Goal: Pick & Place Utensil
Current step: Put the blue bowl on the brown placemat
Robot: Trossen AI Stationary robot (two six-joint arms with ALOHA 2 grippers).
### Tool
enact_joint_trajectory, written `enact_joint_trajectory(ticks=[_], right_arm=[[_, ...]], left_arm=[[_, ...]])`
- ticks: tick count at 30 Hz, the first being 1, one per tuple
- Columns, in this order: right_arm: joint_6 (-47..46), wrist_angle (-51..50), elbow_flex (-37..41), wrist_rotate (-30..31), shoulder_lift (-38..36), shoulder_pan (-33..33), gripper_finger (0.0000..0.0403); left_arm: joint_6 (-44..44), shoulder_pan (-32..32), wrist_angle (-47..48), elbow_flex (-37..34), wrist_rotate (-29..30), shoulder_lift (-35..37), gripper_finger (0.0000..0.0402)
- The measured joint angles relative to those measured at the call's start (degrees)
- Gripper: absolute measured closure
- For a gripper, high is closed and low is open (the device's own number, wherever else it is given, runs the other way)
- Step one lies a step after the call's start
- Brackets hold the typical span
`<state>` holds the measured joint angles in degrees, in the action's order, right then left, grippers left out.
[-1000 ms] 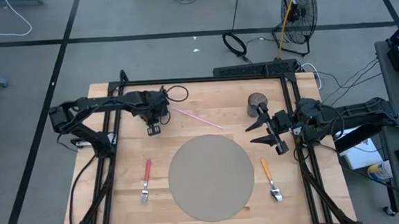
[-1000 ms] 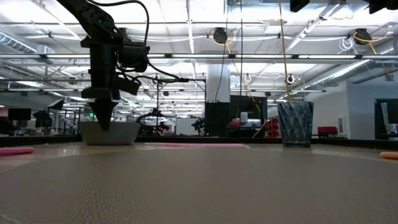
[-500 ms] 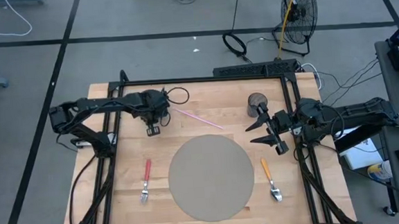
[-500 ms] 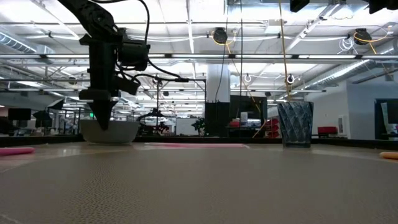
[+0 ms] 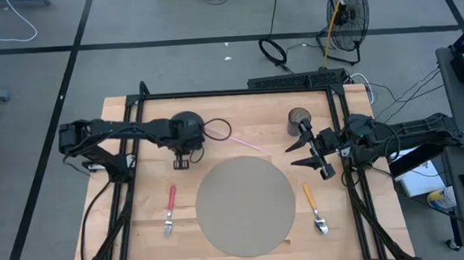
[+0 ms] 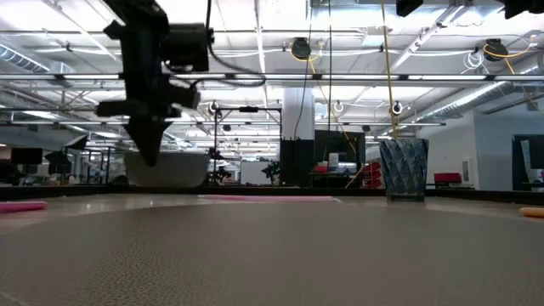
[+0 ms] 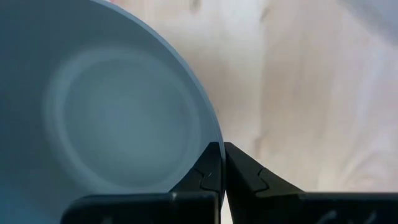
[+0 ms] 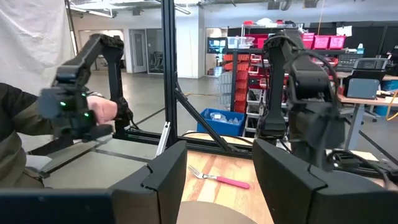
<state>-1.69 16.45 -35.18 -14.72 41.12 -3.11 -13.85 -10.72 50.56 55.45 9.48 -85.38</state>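
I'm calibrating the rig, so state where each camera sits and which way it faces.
High view: overhead, straight down on the table; both arms, left gripper and right gripper.
Low view: table height, level across the mat into the room; the left arm holding the bowl.
Left wrist view: looks into the bowl; own fingers pinch its rim.
Right wrist view: looks across the table; own open fingers.
Shared: high and right wrist see the red-handled fork.
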Motion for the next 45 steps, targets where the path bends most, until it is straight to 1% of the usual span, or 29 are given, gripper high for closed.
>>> enact_joint_trajectory(ticks=[6,12,18,21,29,33,38,42,45], right_arm=[[-0.5,0.0,0.0,0.1,0.0,0.0,0.0222],[-0.6,0.0,0.0,0.1,0.0,0.0,0.0222],[-0.5,0.0,0.0,0.1,0.0,0.0,0.0222],[-0.3,0.0,0.0,0.1,0.0,0.0,0.0222],[-0.1,0.0,0.0,0.1,0.0,0.0,0.0222],[0.0,0.0,0.0,0.1,0.0,0.0,0.0222],[0.0,0.0,0.0,0.0,0.0,0.0,0.0222],[0.0,0.0,0.0,0.0,0.0,0.0,0.0222],[-0.2,0.0,0.0,-0.1,0.0,0.0,0.0222]], left_arm=[[0.5,6.1,1.8,6.5,-3.2,0.0,0.0398],[2.4,13.2,1.0,10.6,-5.0,0.0,0.0397],[5.6,20.7,-4.3,10.8,-5.2,0.0,0.0397],[7.0,24.1,-7.4,10.8,-6.5,0.0,0.0397],[8.2,31.8,-19.7,10.8,-9.4,-0.6,0.0398],[8.4,34.0,-22.9,10.8,-9.6,-2.7,0.0398],[8.9,34.4,-25.8,10.8,-9.8,-6.6,0.0397],[10.0,33.6,-25.0,13.0,-11.0,-10.7,0.0399],[9.9,33.5,-21.1,16.7,-10.9,-14.5,0.0398]])
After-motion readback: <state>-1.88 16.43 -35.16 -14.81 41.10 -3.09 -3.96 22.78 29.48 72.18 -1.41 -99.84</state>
